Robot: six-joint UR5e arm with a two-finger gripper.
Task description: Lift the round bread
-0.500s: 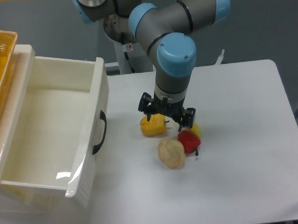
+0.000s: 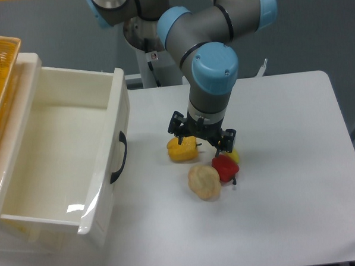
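Observation:
The round bread (image 2: 204,181) is a pale beige bun lying on the white table (image 2: 288,193), in front of the arm. My gripper (image 2: 202,135) hangs above the table just behind the bread, over the gap between the orange-yellow item (image 2: 182,149) and the red pepper-like item (image 2: 225,166). Its two dark fingers are spread wide and hold nothing. The bread is apart from the fingers and fully in view.
A small yellow piece (image 2: 234,156) sits behind the red item, close to the right finger. A large open white bin (image 2: 118,118) with a black handle stands at the left. A wicker basket (image 2: 0,53) is at the far left edge.
The gripper has barely moved. The bread and the other items have not moved.

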